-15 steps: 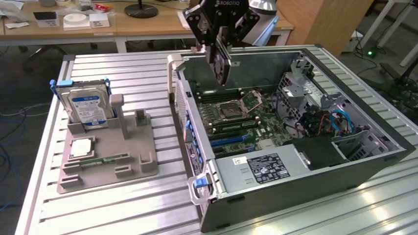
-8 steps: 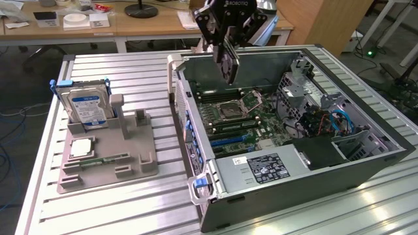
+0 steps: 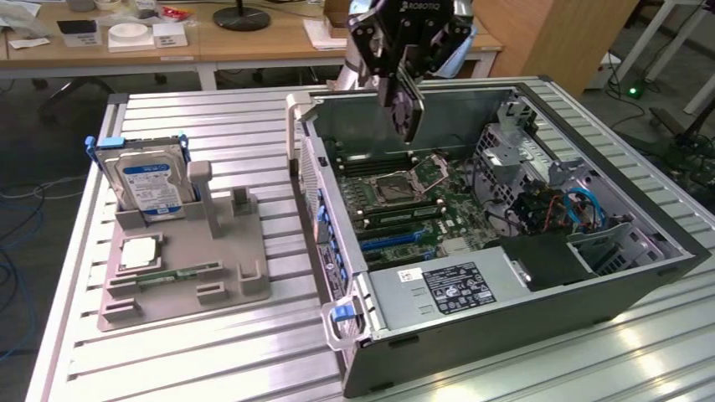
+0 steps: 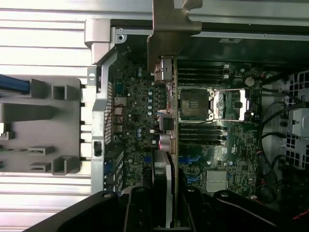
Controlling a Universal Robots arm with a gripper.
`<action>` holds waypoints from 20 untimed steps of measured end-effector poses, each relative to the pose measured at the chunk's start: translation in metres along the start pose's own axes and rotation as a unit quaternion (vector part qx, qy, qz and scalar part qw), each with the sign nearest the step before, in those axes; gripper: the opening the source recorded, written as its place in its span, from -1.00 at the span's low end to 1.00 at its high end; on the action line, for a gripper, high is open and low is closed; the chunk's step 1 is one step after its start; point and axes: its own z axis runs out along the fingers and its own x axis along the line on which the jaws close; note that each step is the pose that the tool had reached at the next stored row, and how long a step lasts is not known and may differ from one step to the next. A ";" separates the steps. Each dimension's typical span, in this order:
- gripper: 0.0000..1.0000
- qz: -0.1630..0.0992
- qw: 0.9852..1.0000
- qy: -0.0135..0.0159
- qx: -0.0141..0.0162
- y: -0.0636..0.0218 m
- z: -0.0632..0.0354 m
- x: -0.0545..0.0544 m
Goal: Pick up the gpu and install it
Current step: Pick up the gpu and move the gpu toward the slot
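Between the fingers [image 4: 139, 212] of the gripper [image 3: 404, 75], the gpu [image 3: 409, 113] is pinched on edge over the motherboard [image 3: 408, 205], presumably so its lower edge can be lined with a slot. The open computer case [image 3: 503, 343] is laid on a slatted metal table [image 3: 201, 352]; a grey tray [image 3: 179, 289] with a hard drive [image 3: 146, 180] is set at nine o'clock in the exterior view, desks [image 3: 246, 46] at twelve.
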 end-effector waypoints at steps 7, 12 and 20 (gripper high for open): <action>-0.44 0.000 1.000 0.000 0.000 -0.0001 0.0001 -0.016; -0.44 0.000 1.000 0.000 0.000 -0.0001 0.0001 -0.028; -0.44 0.000 1.000 0.000 0.000 -0.0002 0.0002 -0.048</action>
